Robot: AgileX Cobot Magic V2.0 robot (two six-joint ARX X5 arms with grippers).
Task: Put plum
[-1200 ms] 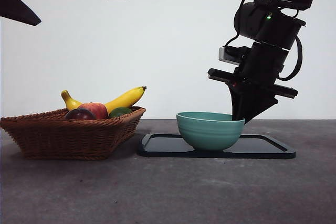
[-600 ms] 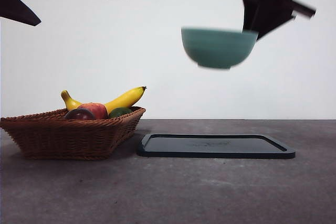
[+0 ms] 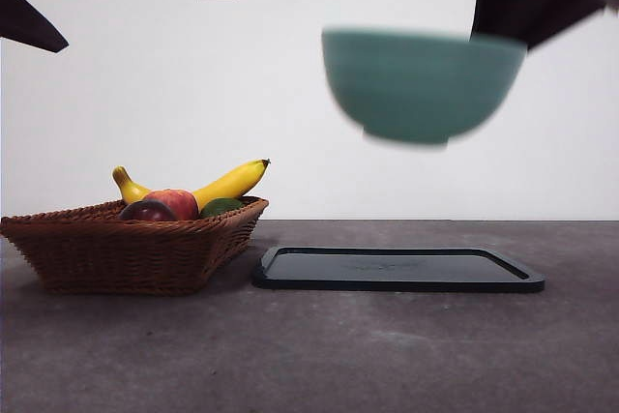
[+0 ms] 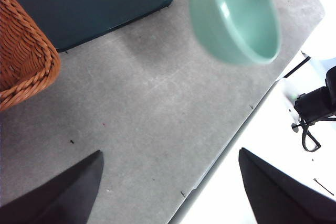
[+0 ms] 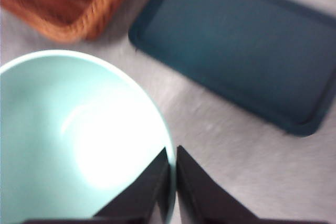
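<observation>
I have the right gripper (image 5: 172, 169) clamped on the rim of the green bowl (image 3: 423, 84), one of the jaws inside the wall and one outside, holding it high in the air above the bare table in front of the black tray (image 3: 398, 269). The bowl is blurred in the front view and looks empty from the right wrist camera. The tray lies flat on the grey surface (image 3: 309, 355) with nothing on it.

The plum (image 3: 147, 211) sits in the wicker basket (image 3: 131, 250) at the left of the scene, well apart from the right gripper and far below it. It lies at the near side of the pile, touching the red-and-yellow fruit (image 3: 175, 202) just to its right. A banana (image 3: 224, 184) stretches across behind them, and a dark green fruit (image 3: 221, 206) peeks over the rim to the right.

My left gripper (image 4: 168, 182) hangs above the bare surface with its jaws spread wide apart and nothing between them, a corner of the basket in its view, the plum out of it.
</observation>
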